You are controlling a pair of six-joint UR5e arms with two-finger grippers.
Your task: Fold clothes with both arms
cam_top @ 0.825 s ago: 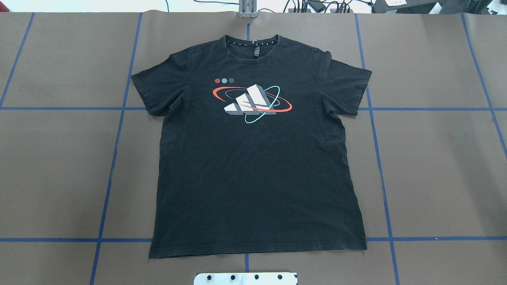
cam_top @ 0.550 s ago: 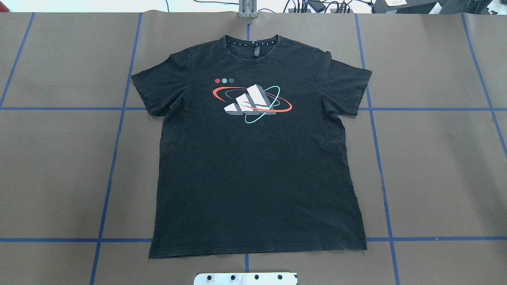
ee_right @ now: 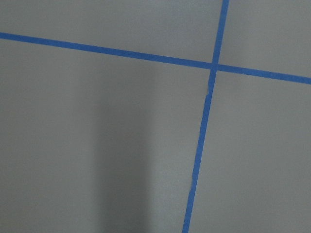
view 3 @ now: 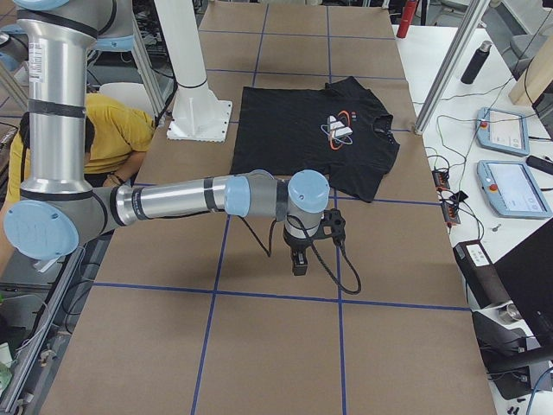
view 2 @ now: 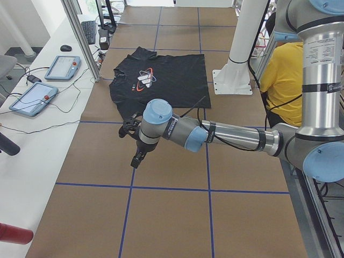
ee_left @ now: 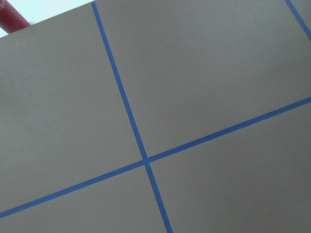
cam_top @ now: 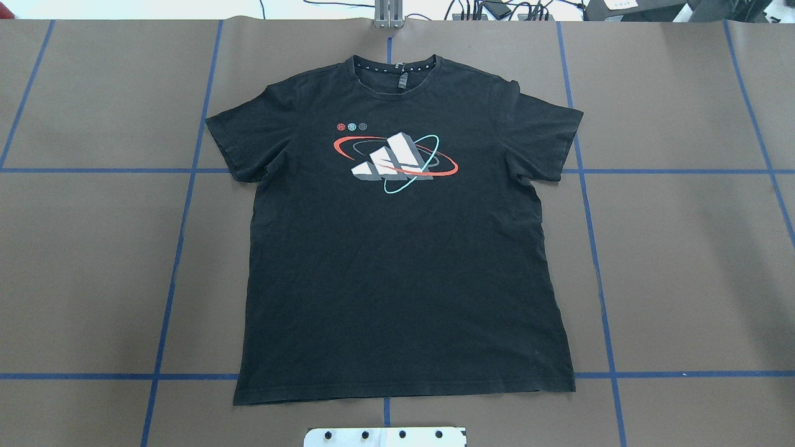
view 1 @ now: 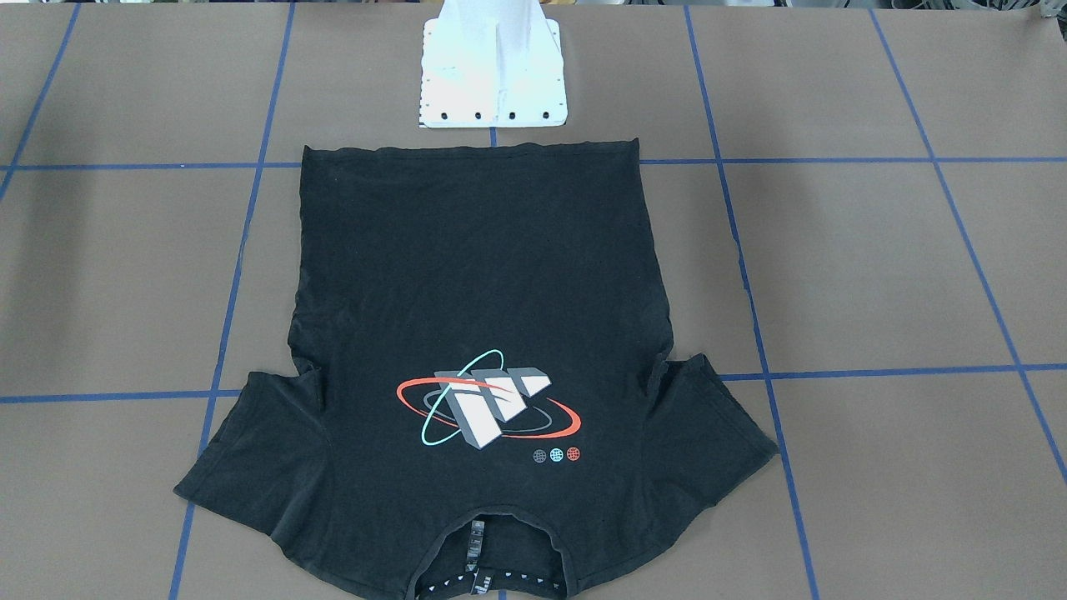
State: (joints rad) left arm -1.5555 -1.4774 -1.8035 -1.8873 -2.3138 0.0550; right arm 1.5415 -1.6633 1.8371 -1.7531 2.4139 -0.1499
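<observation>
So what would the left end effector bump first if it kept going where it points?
Most likely the brown paper-covered table, near a crossing of blue tape lines. The left end effector points down there, apart from the black T-shirt.

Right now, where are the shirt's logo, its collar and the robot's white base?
logo (cam_top: pixel 390 162), overhead view, the grey-white blocks.
collar (cam_top: pixel 397 64), overhead view, back of the neckline.
white base (view 1: pixel 493 104), front-facing view, its flat plate.

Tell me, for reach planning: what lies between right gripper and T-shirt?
In the exterior right view, only brown table cover and a blue tape line separate right gripper from T-shirt.
</observation>
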